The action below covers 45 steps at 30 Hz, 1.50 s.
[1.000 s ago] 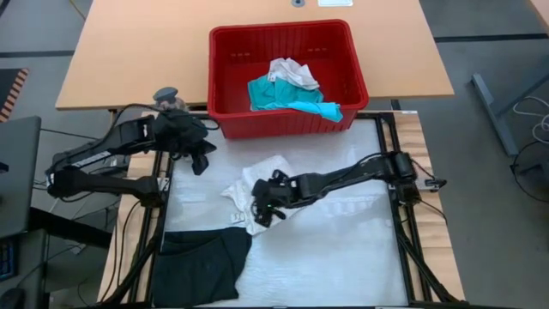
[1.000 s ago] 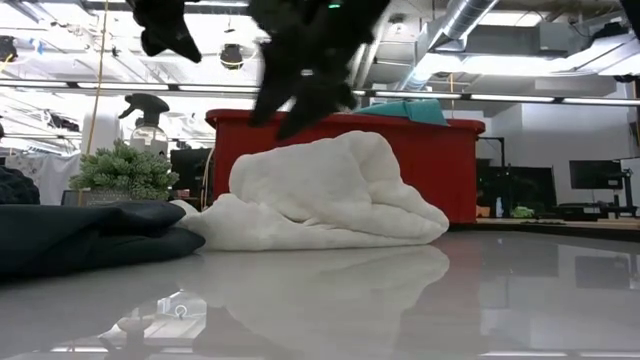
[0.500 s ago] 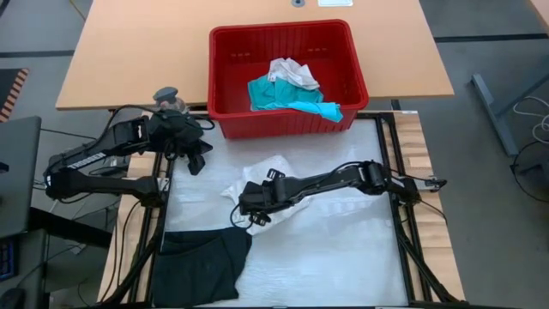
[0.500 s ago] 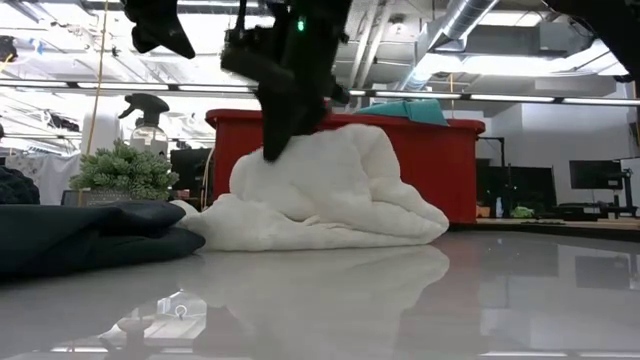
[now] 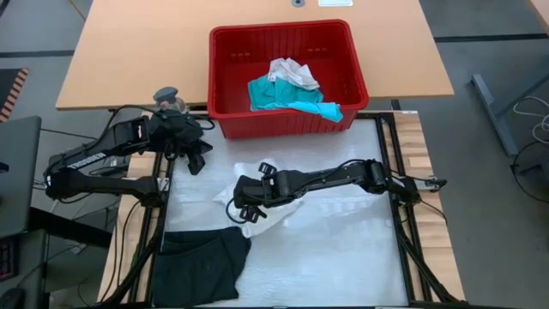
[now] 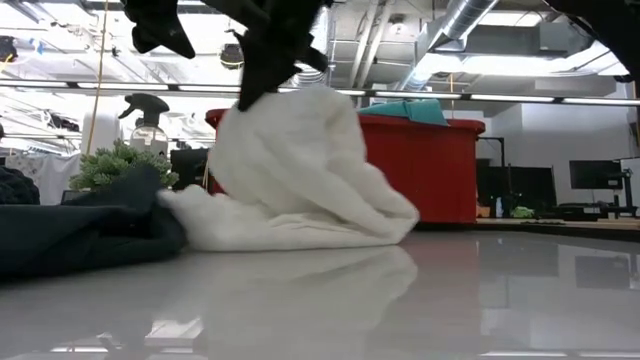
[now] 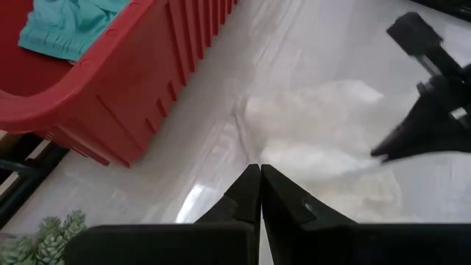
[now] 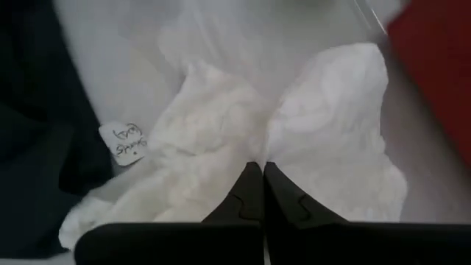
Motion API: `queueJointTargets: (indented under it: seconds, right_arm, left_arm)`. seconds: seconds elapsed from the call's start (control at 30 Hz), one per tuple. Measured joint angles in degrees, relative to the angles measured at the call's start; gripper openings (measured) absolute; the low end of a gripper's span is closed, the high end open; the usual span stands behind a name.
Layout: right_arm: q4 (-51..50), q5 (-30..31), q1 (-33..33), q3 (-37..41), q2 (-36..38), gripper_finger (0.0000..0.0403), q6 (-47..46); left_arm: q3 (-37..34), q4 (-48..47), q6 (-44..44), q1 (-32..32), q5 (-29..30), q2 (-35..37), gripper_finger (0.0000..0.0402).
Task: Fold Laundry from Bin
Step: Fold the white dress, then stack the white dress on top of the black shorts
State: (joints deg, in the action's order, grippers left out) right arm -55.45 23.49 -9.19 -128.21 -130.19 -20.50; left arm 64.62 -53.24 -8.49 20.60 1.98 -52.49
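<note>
Fingers of the right gripper (image 5: 243, 196) are clenched on a pinch of the white garment (image 5: 276, 199) mid-table; left gripper (image 7: 259, 193) is shut on nothing near the bin (image 5: 225, 120). Risk: thin pinch slips, or the cloth drags the black garment (image 5: 202, 262). Low view shows the peak lifted; right wrist view shows a label (image 8: 124, 142).

This is looking like a big lab or workshop room, with bare pipes (image 6: 470, 18) running along the ceiling, computer screens (image 6: 595, 175) sitting at the back, and a spray bottle (image 6: 149, 120) standing behind the bench (image 6: 400, 300).
</note>
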Motion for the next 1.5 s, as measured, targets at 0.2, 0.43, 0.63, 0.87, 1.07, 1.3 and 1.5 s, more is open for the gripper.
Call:
queueJointTargets:
  seconds: [0.2, 0.43, 0.63, 0.87, 1.07, 1.3, 1.5]
  right_arm:
    - [7.58, -10.54, 0.81, -0.18, -1.24, 0.0026, 6.43]
    - [13.88, -25.18, 3.68, 0.17, -3.28, 0.0028, 10.31]
    - [18.10, -31.85, 3.72, 0.91, -3.28, 0.0039, 15.83]
    - [19.60, -36.24, 3.79, 2.20, -3.30, 0.0042, 16.21]
    - [21.70, -40.13, 4.08, 2.40, -4.27, 0.0093, 17.55]
    - [22.78, -41.88, 4.42, 2.37, -4.68, 0.0210, 17.54]
    - [16.36, -30.66, 6.16, 2.37, -3.94, 0.0238, 17.34]
  left_arm:
    - [0.00, 0.01, -0.18, 0.00, 0.00, 0.00, 0.0000]
    - [0.00, 0.03, 0.72, 0.00, 0.26, -0.02, 0.0000]
    - [0.00, 0.23, 1.80, 0.01, 1.69, -0.02, 0.0000]
    - [0.00, 1.16, 1.85, 0.02, 2.90, -0.02, 0.0000]
    - [0.00, 1.30, 1.82, 0.02, 2.97, -0.02, 0.0000]
    - [0.00, 1.27, 1.77, 0.00, 3.02, -0.02, 0.0000]
    - [-0.02, 1.23, 1.03, 0.01, 0.74, 0.68, 0.0000]
